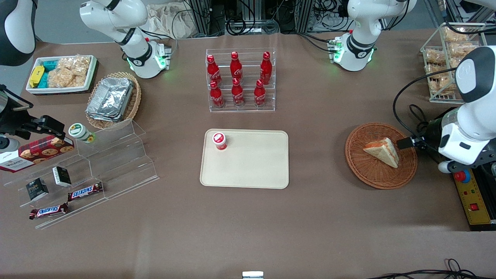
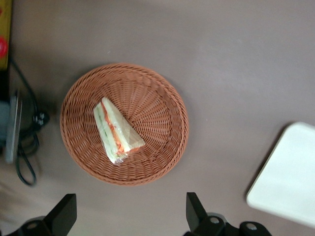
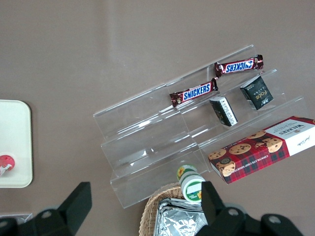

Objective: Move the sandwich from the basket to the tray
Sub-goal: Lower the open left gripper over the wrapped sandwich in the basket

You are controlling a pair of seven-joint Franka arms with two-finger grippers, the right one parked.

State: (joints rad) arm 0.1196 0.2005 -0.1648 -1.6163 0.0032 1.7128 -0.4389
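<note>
Taking the front view from its left edge, the cream tray [image 1: 248, 170] lies mid-table with a red-capped cup [image 1: 219, 140] standing in one corner and the rest of its floor bare; the rack of red cola bottles [image 1: 237, 79] stands farther from the camera than the tray. Toward the working arm's end of the table sits the reddish-brown wicker basket [image 1: 368, 170], and the sandwich [image 1: 383, 151] lies flat in it, roughly in the middle. In the wrist view the gripper [image 2: 129, 216] hangs high over the table with its fingers spread wide and nothing between them, just outside the basket's [image 2: 157, 103] rim, so the sandwich [image 2: 117, 131] lies ahead of the fingertips and below them. The wedge's long axis runs along the filled cut edge, its broad end turned toward the fingertips and its narrow tip away. That axis looks roughly crosswise to the line between the two fingers, so I judge that moving forward over the wedge and straight down would let the jaws close across its short width with little wrist turning.
</note>
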